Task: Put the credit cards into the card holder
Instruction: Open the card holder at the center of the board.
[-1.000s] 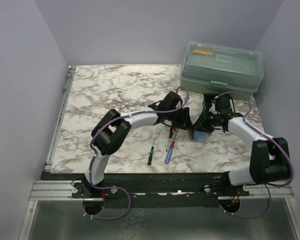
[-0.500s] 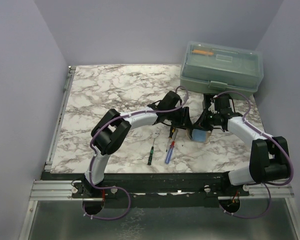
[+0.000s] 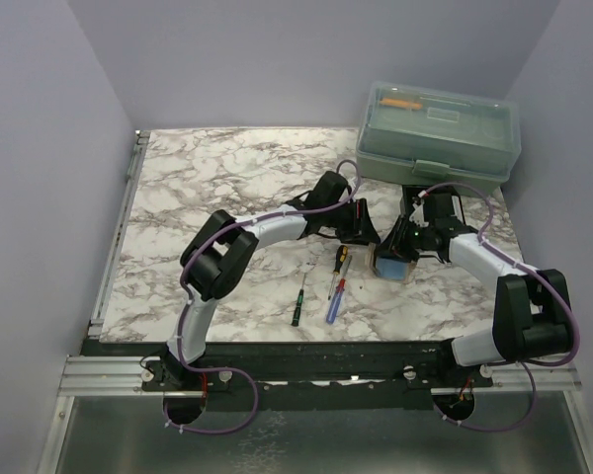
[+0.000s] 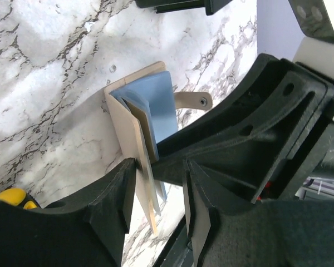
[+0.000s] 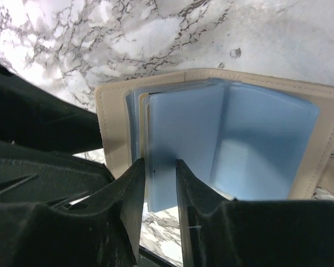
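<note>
The tan card holder (image 3: 392,267) stands open between the two grippers. In the right wrist view its tan cover (image 5: 114,117) frames bluish leaves, and a bluish-grey leaf (image 5: 183,133) sticks out past the near edge. My right gripper (image 5: 158,167) hangs just over that leaf with a narrow gap between its fingers, and it grips nothing; it also shows in the top view (image 3: 400,245). In the left wrist view the holder (image 4: 122,119) stands fanned, with its snap tab (image 4: 192,100) behind it. My left gripper (image 4: 160,167) is open, and the cover's edge lies against one finger.
A translucent green toolbox (image 3: 440,133) stands at the back right, just behind the right arm. Three small screwdrivers lie left of the holder: a yellow-handled one (image 3: 340,259), a blue and red one (image 3: 334,296) and a green one (image 3: 297,304). The right arm's black body (image 4: 256,128) crowds the left wrist view.
My left gripper has moved only a little and is still at the holder. The right gripper has stayed over the holder, which now shows more of its blue inside.
</note>
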### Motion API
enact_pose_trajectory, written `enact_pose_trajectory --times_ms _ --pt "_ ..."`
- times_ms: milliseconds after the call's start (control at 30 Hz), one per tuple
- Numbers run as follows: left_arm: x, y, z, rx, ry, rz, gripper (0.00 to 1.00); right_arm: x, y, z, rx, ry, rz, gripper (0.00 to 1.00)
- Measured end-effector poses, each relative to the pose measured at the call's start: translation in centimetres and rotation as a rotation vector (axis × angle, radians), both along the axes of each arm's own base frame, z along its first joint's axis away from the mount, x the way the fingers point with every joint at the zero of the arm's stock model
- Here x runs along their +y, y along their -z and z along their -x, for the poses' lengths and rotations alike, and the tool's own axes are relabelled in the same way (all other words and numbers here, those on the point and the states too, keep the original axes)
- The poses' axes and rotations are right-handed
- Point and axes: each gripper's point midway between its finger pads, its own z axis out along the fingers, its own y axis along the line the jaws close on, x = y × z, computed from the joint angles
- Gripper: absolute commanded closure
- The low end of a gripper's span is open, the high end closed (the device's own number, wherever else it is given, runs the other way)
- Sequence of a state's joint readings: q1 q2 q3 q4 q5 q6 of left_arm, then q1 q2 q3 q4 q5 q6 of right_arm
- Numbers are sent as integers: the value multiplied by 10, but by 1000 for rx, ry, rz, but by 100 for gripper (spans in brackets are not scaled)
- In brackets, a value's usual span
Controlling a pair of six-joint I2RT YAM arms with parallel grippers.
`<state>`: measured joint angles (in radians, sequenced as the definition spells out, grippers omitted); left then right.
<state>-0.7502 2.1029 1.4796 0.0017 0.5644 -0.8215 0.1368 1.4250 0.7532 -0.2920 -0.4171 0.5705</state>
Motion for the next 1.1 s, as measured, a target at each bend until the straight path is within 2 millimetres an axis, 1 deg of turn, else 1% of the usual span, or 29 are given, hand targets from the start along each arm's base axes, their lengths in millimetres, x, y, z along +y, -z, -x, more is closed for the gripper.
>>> enact_pose_trajectory --times_ms 233,467,767,833,867,933,1000,1100 --pt "-3 15 -3 48 -26 -16 59 6 6 9 -4 -50 -32 67" --pt "-2 25 -7 65 -57 -36 73 9 8 16 -13 -82 -53 67" --pt "-3 25 -14 47 -78 -49 89 11 7 17 -20 -92 -59 66" --pt "-3 27 -17 43 -87 -63 94 11 7 17 -20 -92 -59 62" --pt "-2 28 -17 40 -89 -70 95 11 7 17 -19 -92 -59 59" --pt "-1 30 -18 30 -94 -91 97 9 7 18 -11 -87 -50 50" --pt "-1 31 -19 18 -96 -106 98 4 7 20 4 -68 -23 44" --pt "-1 32 -19 5 -97 -121 99 -3 0 16 6 -40 23 35"
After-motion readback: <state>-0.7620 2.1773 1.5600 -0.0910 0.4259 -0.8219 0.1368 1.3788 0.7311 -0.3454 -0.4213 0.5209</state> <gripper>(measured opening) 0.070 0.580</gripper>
